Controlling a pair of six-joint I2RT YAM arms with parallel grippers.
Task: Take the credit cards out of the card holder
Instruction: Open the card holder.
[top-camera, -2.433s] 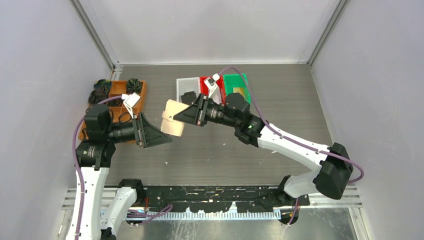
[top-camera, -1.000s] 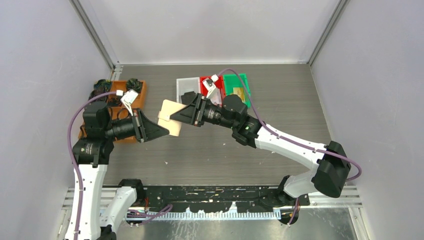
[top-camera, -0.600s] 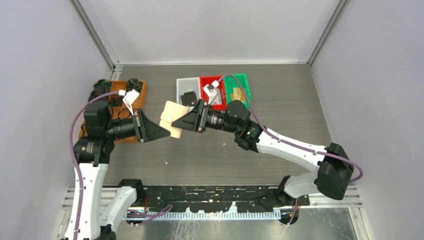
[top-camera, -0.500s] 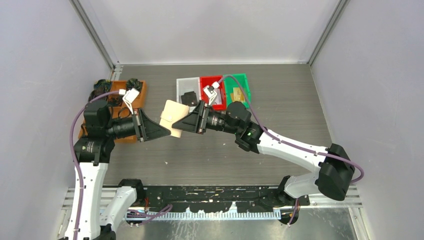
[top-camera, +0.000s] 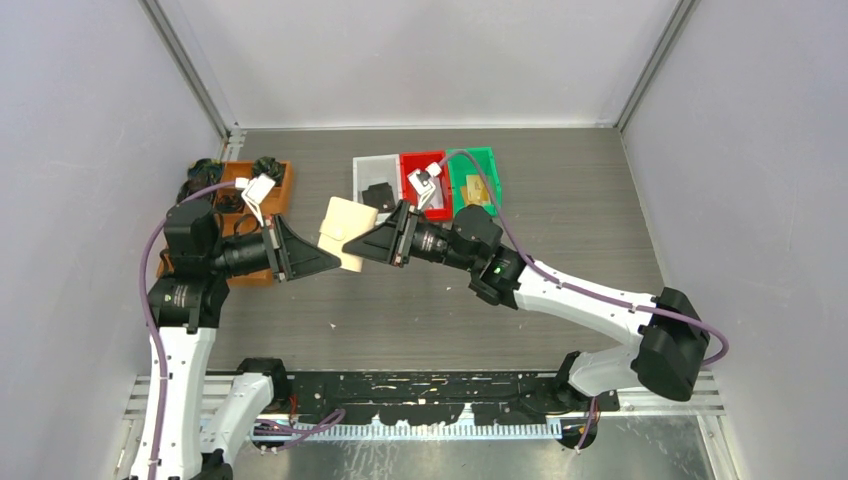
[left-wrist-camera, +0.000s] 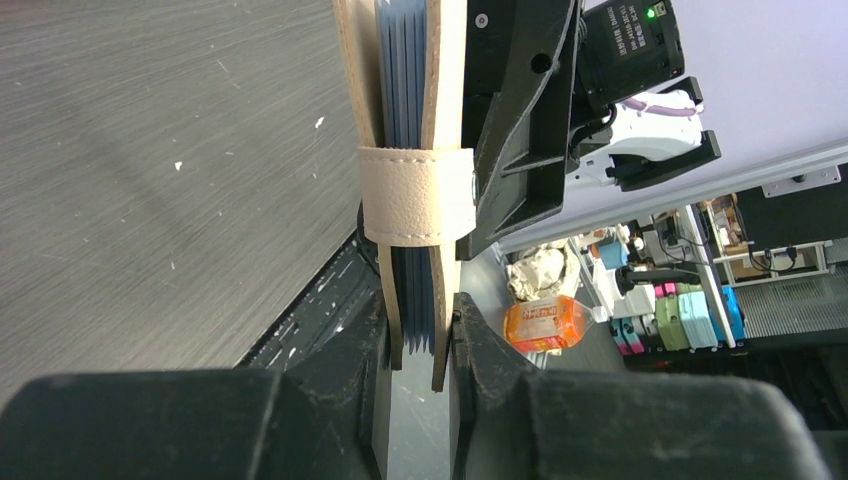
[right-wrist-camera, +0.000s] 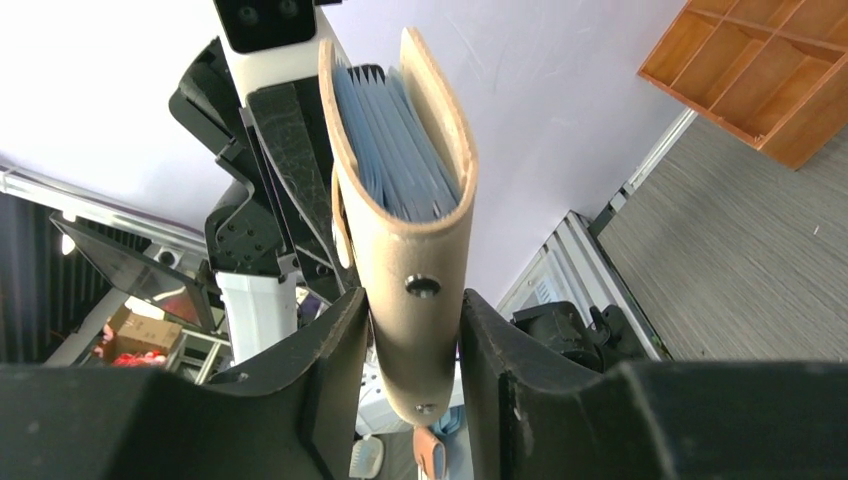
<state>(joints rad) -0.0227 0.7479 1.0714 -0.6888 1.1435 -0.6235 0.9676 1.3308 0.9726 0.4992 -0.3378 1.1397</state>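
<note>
Several credit cards (right-wrist-camera: 395, 150) edge-on inside card holder (right-wrist-camera: 418, 250), faces hidden

One card holder (top-camera: 338, 222), two arms (top-camera: 590, 300), three small bins (top-camera: 462, 165) and one wooden tray (top-camera: 283, 185) are in view.

The top external camera looks down from behind the arm bases over the table (top-camera: 560, 250). Both wrist cameras sit close, sighting along their fingers (left-wrist-camera: 340, 400), apparently facing each other; all views share the card holder (top-camera: 343, 232).
</note>
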